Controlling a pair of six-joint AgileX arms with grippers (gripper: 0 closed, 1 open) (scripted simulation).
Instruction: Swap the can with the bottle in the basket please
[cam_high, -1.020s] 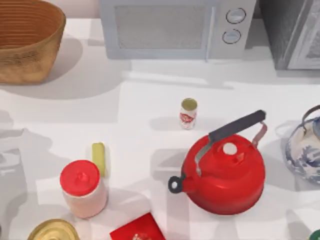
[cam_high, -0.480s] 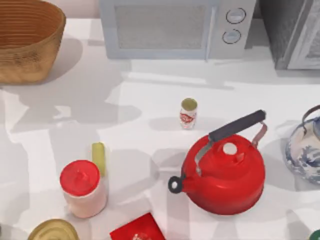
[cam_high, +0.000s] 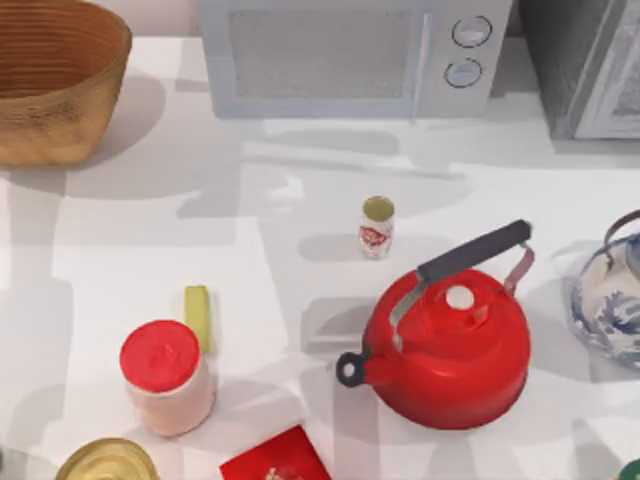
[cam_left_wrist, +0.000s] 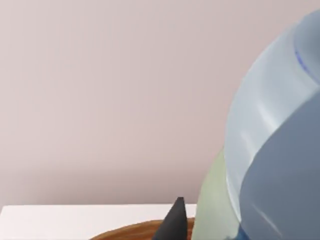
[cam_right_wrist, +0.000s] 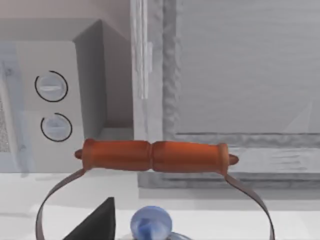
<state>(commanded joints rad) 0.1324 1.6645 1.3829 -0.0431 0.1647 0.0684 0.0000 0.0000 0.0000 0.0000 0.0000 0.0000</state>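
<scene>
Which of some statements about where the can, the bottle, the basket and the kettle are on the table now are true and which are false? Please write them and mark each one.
1. The bottle stands inside the basket. False: it stands upright on the table, between the microwave and the red kettle.
2. The can is at the near edge of the top view, towards its left. True.
3. The basket is at the far left corner of the table. True.
4. The red-lidded jar lies on its side. False: it stands upright, lid on top.
5. The yellow-green stick lies beside the red-lidded jar. True.
6. The kettle's lid is off. False: the lid is on, with its white knob showing.
</scene>
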